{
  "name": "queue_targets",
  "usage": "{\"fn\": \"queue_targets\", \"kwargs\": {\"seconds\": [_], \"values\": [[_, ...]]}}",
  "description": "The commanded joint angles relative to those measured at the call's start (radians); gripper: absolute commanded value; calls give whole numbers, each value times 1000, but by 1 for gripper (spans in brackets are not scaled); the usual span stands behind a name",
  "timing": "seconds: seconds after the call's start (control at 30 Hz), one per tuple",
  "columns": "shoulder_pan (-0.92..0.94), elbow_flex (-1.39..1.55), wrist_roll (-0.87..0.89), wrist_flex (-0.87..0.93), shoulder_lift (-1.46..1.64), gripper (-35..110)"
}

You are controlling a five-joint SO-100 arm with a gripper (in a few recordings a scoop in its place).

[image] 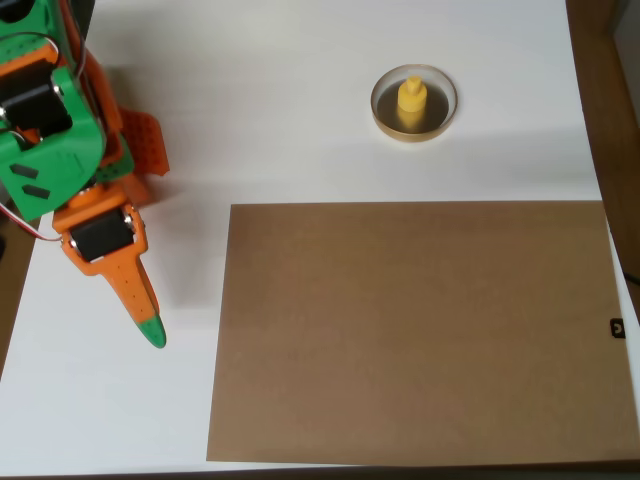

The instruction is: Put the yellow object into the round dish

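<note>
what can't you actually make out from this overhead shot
- Tool of the orange and green arm: from straight above one green-tipped finger shows, so whether it is open or shut cannot be told.
- Arm base: cut off by the left and top picture edges.
- Small yellow plastic knobbed piece in the shallow round tan-rimmed dish: its underside and resting contact are hidden by its own body.
- Small dark mark at the brown sheet's right edge: too small to identify.

Yellow object (411, 99) stands upright inside round dish (414, 103); knob up.
</note>
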Motion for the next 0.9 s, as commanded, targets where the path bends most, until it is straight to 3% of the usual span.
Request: {"fn": "queue_targets", "kwargs": {"seconds": [0.0,0.33,0.5,0.87], "values": [[12,0,2,-8,18,21],[92,0,66,-3,20,17],[100,-2,69,5,20,0],[140,-5,91,17,21,0]]}}
